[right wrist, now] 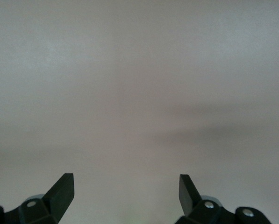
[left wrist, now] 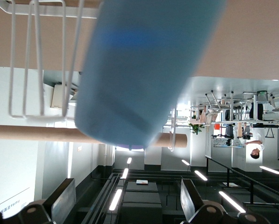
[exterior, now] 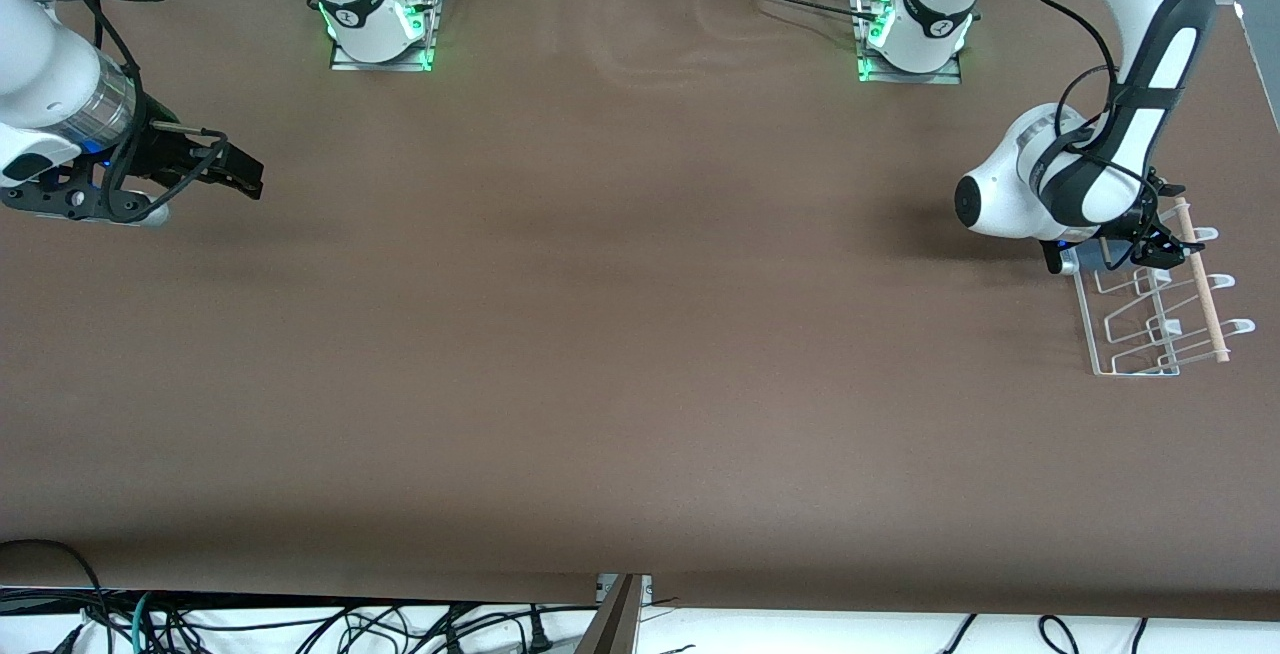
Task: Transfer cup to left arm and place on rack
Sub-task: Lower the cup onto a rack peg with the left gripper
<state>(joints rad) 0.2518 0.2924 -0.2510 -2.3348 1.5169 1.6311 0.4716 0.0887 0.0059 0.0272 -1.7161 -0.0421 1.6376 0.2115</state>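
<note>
The light-blue cup (left wrist: 139, 70) fills the left wrist view, lying among the white wire pegs of the rack (left wrist: 25, 70), across its wooden rod (left wrist: 27, 133). My left gripper (left wrist: 125, 200) is open, its fingers (left wrist: 60, 198) wide apart and clear of the cup's near end. In the front view the left gripper (exterior: 1160, 249) is low over the rack (exterior: 1160, 334) at the end nearest the arm bases, and the arm's wrist partly hides the cup. My right gripper (exterior: 245, 174) is open and empty (right wrist: 125, 191), waiting over the table at the right arm's end.
The rack's rod (exterior: 1200, 284) runs along its side nearest the table's edge at the left arm's end. Brown table (exterior: 620, 334) spreads between the arms. Cables hang past the table's front edge (exterior: 300, 624).
</note>
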